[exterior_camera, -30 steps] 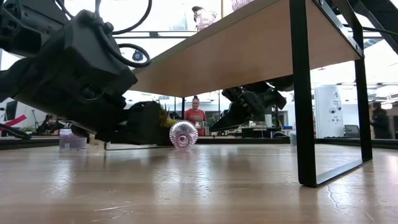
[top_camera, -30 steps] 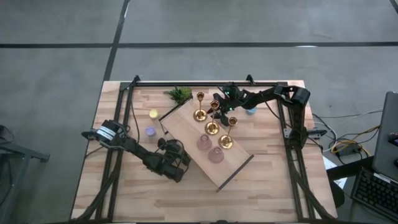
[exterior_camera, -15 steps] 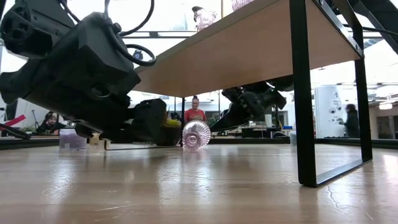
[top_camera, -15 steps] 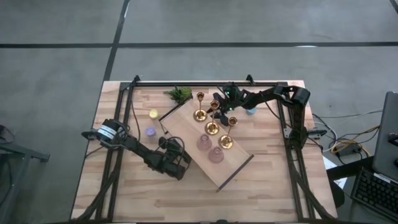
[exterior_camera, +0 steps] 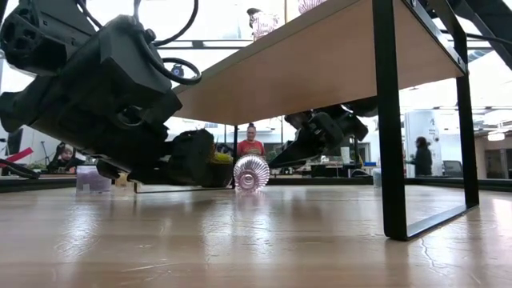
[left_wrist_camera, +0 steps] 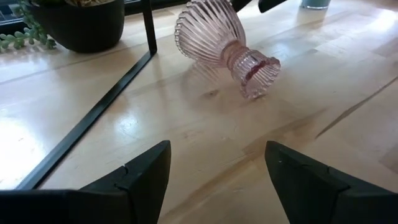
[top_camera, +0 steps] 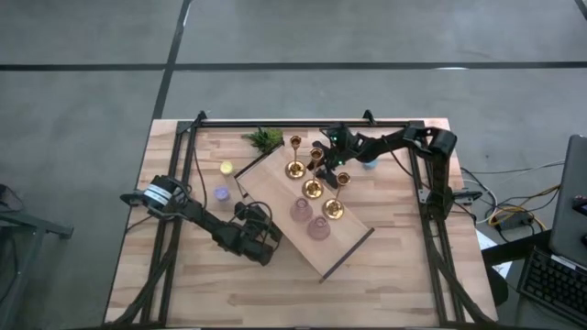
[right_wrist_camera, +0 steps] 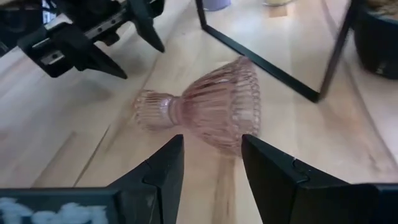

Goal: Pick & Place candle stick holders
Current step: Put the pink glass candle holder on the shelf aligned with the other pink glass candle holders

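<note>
Already the raised shelf (top_camera: 275, 188) carries three gold candlesticks (top_camera: 312, 188) and two pink glass cups (top_camera: 310, 218); a third pink cup (left_wrist_camera: 224, 46) lies tipped on the tabletop (exterior_camera: 256, 240) beneath it, likely next. Left tool (left_wrist_camera: 214, 168) stands wide open, empty, near it. Right tool (right_wrist_camera: 211, 158) flanks its bowl, jaws parted, contact unclear.

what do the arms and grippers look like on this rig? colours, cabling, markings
Both arms are dark, near-black, with jointed links. The left arm has a white labelled band near its base and black cable loops at the wrist. The left gripper and right gripper each have two flat, wedge-shaped matte black fingers. A small green light shows on the right arm.
</note>
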{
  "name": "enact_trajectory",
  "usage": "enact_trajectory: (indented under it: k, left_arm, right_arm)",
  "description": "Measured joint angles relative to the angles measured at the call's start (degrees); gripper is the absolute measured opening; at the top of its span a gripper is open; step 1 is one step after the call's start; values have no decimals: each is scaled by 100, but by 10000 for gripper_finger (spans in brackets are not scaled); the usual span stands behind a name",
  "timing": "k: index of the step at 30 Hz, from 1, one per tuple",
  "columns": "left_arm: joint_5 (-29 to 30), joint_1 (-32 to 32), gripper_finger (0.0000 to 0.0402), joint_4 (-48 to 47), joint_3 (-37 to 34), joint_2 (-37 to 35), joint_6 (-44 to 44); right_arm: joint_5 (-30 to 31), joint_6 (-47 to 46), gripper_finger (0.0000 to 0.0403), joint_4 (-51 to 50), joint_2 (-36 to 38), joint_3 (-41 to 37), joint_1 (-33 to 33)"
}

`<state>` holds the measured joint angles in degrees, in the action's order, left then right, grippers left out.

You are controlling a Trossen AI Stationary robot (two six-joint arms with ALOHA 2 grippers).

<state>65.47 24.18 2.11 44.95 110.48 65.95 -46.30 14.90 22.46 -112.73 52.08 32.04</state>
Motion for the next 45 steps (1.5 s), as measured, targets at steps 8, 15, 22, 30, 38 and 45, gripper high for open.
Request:
enact_trajectory:
  k: [8,15,22,30,38,45]
  left_arm:
    - [3,-7,263,3,0,0,15]
    - [0,-7,263,2,0,0,17]
    - [14,-7,263,0,0,0,-21]
    - [317,-24,263,-7,-2,-2,133]
    - [169,-386,258,83,-9,-2,332]
    - [219,-501,240,164,4,-2,334]
  right_arm:
    - [453,30,150,50,0,1,-79]
    - [642,10,155,83,0,1,-81]
    - [645,8,161,76,0,1,-86]
    - [645,-47,151,67,0,1,-116]
    - [643,-135,151,65,0,1,-116]
    - [640,-141,160,60,0,1,-116]
